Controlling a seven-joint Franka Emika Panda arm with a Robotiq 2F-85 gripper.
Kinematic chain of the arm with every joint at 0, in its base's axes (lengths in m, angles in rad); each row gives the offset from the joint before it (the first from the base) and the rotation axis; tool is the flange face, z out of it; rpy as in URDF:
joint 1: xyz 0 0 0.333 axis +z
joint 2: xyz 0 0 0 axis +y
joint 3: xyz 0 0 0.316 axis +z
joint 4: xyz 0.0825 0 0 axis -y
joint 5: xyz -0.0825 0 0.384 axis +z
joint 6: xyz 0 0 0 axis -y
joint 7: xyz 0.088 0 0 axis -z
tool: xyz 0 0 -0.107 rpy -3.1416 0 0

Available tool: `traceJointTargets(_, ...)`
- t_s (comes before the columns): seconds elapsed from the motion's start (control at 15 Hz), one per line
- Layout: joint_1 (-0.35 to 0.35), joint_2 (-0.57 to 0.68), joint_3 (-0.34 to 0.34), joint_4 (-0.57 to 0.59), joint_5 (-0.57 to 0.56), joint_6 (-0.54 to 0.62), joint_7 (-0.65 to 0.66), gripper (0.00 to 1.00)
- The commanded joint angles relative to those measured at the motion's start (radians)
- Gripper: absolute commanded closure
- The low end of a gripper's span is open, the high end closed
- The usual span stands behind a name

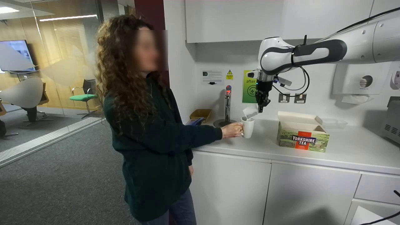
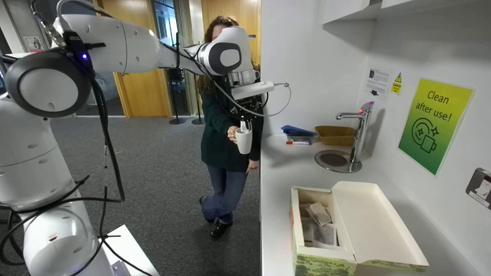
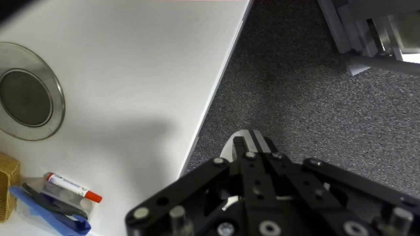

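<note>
In an exterior view, our gripper (image 1: 260, 108) is clamped on a likely tea bag (image 1: 250, 112), at the mouth of the mug (image 1: 247, 128), its one o'clock. We judge the bag out of the box (image 1: 286, 138), at four o'clock, but not yet released.

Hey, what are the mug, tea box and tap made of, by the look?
Mug: probably glazed ceramic, smooth and white, though plastic is possible.
Tea box: likely printed cardboard, judging by its thin lid and pale inside.
Tap: shiny metal, perhaps chromed, with bright reflections.
</note>
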Motion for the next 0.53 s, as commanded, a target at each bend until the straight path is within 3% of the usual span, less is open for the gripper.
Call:
traceJointTargets(0.0,0.010,-0.014,0.003,-0.003,-0.036,0.009,0.034,1.00)
traceJointTargets(0.07,0.012,-0.014,0.004,-0.003,-0.044,0.006,0.044,0.74)
traceJointTargets(0.2,0.016,-0.019,0.004,-0.011,-0.058,0.014,0.043,0.66)
traceJointTargets(0.47,0.020,-0.020,0.005,-0.008,-0.060,0.003,0.039,0.37)
